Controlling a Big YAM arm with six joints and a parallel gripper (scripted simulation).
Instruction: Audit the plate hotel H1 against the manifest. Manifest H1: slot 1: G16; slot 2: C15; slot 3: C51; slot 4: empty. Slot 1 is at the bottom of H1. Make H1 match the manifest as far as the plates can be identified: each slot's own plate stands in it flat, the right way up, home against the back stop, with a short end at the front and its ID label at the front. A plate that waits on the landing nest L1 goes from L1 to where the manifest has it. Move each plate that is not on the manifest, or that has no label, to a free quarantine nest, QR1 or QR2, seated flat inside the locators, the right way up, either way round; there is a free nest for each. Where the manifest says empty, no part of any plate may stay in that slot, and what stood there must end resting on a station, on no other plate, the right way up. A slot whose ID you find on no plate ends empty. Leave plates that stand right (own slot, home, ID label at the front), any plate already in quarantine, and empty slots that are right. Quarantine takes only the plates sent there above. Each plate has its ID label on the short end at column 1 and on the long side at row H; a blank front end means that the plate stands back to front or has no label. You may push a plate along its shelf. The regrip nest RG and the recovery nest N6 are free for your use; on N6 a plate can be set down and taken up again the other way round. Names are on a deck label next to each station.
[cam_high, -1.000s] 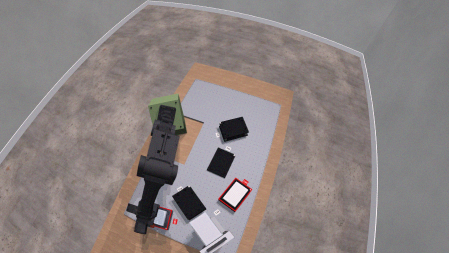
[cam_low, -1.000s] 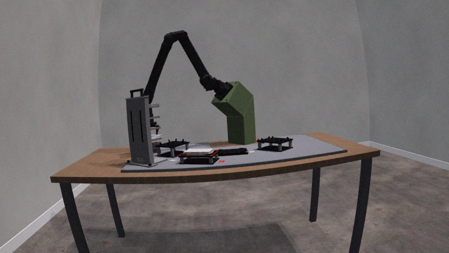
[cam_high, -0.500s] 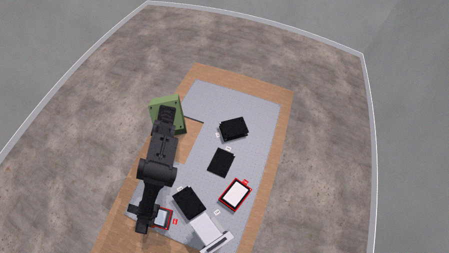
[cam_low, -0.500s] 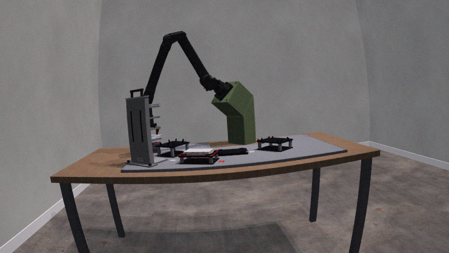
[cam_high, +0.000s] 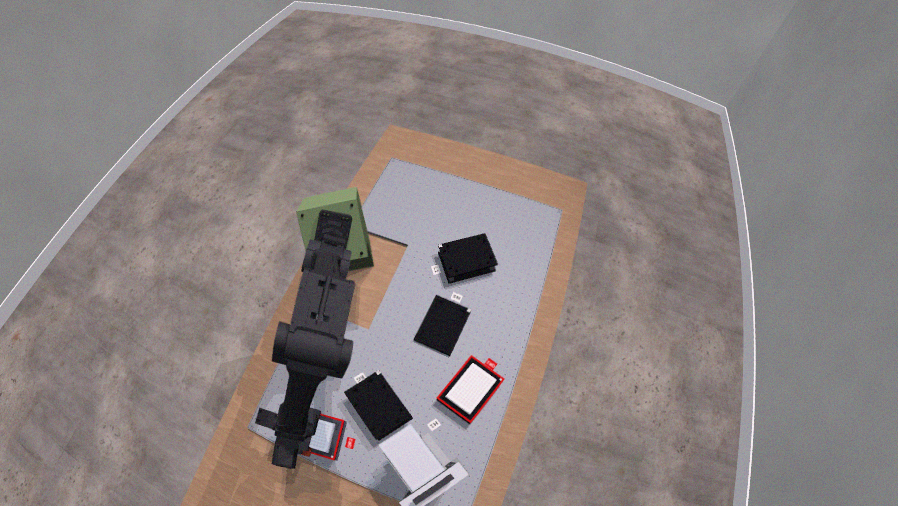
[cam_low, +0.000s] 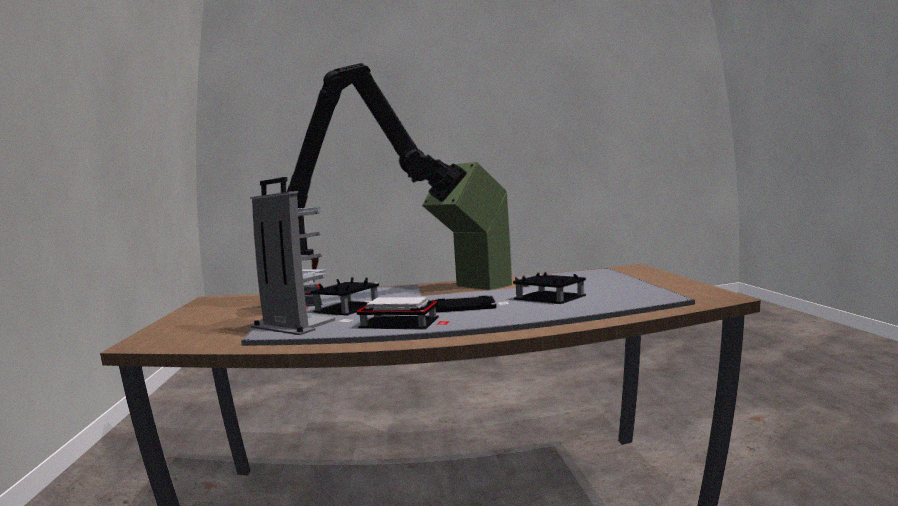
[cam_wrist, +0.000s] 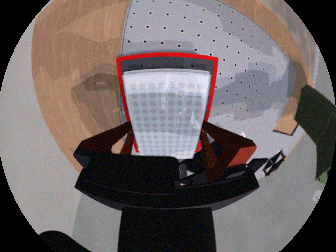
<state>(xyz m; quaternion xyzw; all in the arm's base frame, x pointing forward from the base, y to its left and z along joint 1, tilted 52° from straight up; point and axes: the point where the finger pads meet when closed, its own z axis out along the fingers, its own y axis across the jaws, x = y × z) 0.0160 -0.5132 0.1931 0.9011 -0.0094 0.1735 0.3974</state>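
My gripper (cam_high: 311, 433) (cam_wrist: 166, 123) is shut on a pale, clear-looking plate (cam_high: 322, 434) (cam_wrist: 167, 100), its fingers on the two long sides. The plate hangs level just above a red-rimmed quarantine nest (cam_high: 336, 438) (cam_wrist: 167, 54) and overlaps most of it. No ID label can be read on it. The other quarantine nest (cam_high: 448, 402) (cam_low: 397, 313) holds a white plate (cam_high: 472, 388) (cam_low: 397, 302). Hotel H1 (cam_high: 433, 484) (cam_low: 276, 264) stands with its shelves facing the nests. White plate edges (cam_low: 313, 274) show low beside it; what stands in each slot cannot be told.
Landing nest L1 (cam_high: 468, 256) (cam_low: 550, 279) is bare. The flat black recovery nest N6 (cam_high: 441, 324) (cam_low: 468, 303) and the raised regrip nest RG (cam_high: 378, 405) (cam_low: 344, 288) are bare too. RG stands close in front of H1. The green arm base (cam_high: 361, 213) (cam_low: 480, 251) is at the table edge.
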